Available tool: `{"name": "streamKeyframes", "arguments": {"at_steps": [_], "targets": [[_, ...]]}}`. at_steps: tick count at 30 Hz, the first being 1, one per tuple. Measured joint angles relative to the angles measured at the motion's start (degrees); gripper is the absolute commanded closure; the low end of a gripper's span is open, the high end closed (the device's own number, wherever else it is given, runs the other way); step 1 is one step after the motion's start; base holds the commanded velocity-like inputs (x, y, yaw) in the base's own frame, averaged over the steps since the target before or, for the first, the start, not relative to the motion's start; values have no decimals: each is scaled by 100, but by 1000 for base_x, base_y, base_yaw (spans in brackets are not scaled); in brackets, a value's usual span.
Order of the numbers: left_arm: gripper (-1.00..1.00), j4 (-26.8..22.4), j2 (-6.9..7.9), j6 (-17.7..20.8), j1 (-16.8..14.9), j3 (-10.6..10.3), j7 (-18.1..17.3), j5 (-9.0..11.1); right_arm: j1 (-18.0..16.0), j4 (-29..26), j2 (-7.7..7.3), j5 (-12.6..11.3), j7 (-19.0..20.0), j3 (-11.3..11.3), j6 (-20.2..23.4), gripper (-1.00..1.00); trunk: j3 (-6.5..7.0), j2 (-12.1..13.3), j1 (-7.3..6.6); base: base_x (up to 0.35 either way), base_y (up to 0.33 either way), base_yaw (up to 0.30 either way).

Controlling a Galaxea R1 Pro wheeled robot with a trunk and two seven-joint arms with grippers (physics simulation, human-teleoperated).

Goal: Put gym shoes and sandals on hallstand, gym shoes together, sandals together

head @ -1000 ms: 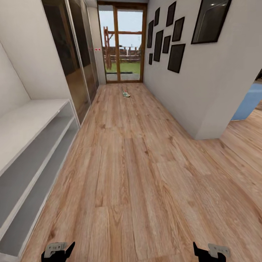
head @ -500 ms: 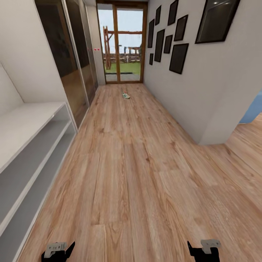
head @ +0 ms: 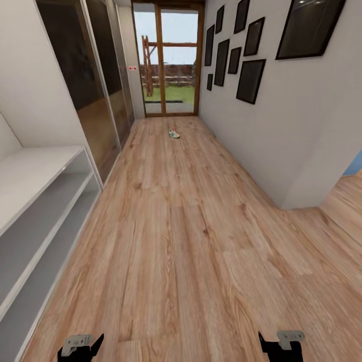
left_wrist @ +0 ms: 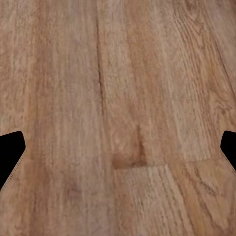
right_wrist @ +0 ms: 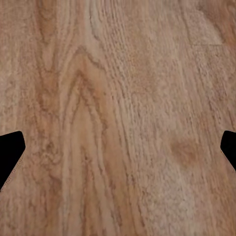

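One gym shoe (head: 174, 133), white with green and a red-orange patch, lies far down the corridor floor (head: 191, 236) near the glass door. The sandals are out of view. The hallstand (head: 35, 201), pale grey with a flat top and two bare shelves, runs along the left. My left gripper (head: 80, 346) and right gripper (head: 280, 343) hang low at the near edge of the head view. In the left wrist view the left gripper (left_wrist: 118, 152) is open over bare planks. The right gripper (right_wrist: 118, 152) is open over planks too, holding nothing.
A mirrored sliding-door wardrobe (head: 95, 90) stands beyond the hallstand on the left. The right wall (head: 281, 125) carries several dark picture frames (head: 250, 80) and ends at a corner (head: 296, 201) opening to a side room. A glazed wooden door (head: 168, 60) closes the corridor's far end.
The whole view has shifted: the camera has moved forward along the corridor, the hallstand sliding left and the blue side room leaving the picture. The right gripper sits slightly further left than 1.0 s ago.
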Motion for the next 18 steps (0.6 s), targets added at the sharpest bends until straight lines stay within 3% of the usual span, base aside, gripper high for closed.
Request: {"name": "streamKeyframes", "arguments": {"at_steps": [9,18], "targets": [[-100,0,-40,0,0,-1,-2,-15,0,14,3,2,-1,4,0,-100,0,0,0,339,0,12],[-100,0,-44,-5,0,0,-4,-16,0,9,-18,2,-1,4,-2,-100,0,0,0,339,0,137]]}}
